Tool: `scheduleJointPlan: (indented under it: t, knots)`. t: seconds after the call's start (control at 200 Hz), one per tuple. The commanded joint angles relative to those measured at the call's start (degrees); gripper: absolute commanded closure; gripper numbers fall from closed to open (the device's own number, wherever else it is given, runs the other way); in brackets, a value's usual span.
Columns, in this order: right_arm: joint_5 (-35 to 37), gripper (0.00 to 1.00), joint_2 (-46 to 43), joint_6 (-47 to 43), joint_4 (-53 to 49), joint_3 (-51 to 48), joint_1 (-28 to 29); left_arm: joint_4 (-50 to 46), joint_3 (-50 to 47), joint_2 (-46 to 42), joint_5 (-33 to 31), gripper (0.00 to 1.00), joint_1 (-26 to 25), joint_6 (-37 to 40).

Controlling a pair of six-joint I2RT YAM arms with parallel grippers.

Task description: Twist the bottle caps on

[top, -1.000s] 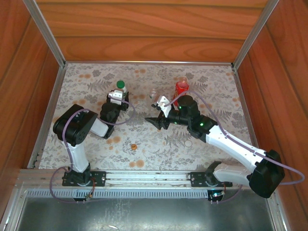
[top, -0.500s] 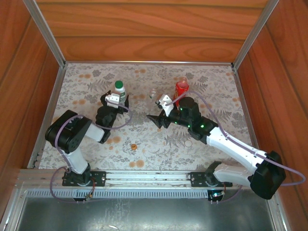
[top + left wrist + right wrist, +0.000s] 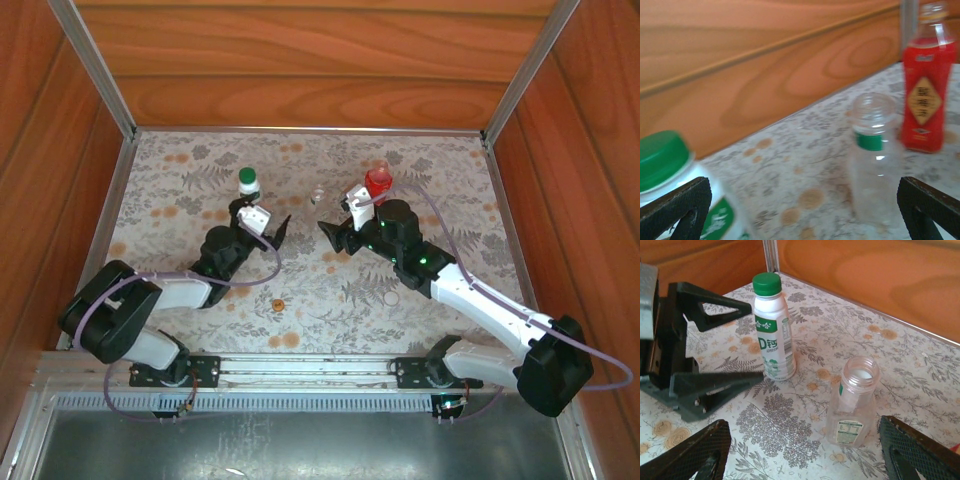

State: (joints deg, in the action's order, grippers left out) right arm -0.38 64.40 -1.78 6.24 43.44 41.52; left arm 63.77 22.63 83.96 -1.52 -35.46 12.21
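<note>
Right wrist view: right jaws wide, empty; clear bottle [image 3: 852, 402] upright, uncapped, just beyond them, slightly right. Left jaws fully wide, empty, beside white bottle [image 3: 774, 332], green cap [image 3: 766, 284] on; label reads a green "D" plus a Chinese character. Red bottle [image 3: 922, 95]: yellow diamond, characters blurred. Orange cap [image 3: 278, 303] lies near on the table [image 3: 450, 190]; I judge my left arm closer.

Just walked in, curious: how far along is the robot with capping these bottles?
Done: the green cap sits on the white bottle. In hand: nothing; the left gripper and right gripper are open and empty. To do: the clear bottle stands with its mouth open, and the orange cap lies loose on the mat. Whether the red bottle is capped is unclear.
</note>
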Motion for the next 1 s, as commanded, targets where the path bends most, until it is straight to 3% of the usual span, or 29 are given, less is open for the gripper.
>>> scheduleJointPlan:
  t: [0.0, 0.21, 0.37, 0.824, 0.994]
  knots:
    - [0.7, 0.18, -2.0, 1.1, 1.0, -1.3, -0.6, -2.8, 3.7, 3.0, 8.3, 0.0, -1.4, -1.0]
    - [0.7, 0.19, -4.7, 0.8, -0.3, -2.9, -0.8, -2.7, 12.4, 13.5, 14.1, 0.0, -1.9, -5.7]
    - [1.1, 0.19, -6.7, 0.6, -1.7, -3.8, -1.0, -2.1, 17.7, 20.5, 14.7, 0.0, -1.8, -7.4]
    - [1.3, 0.19, -8.5, 0.4, -2.6, -5.4, -1.3, -0.8, 23.8, 29.2, 15.5, 0.0, 0.1, -12.7]
    - [1.1, 0.19, -8.2, 0.7, -2.3, -5.1, -1.3, -0.7, 23.8, 29.3, 17.2, 0.11, 0.5, -13.3]
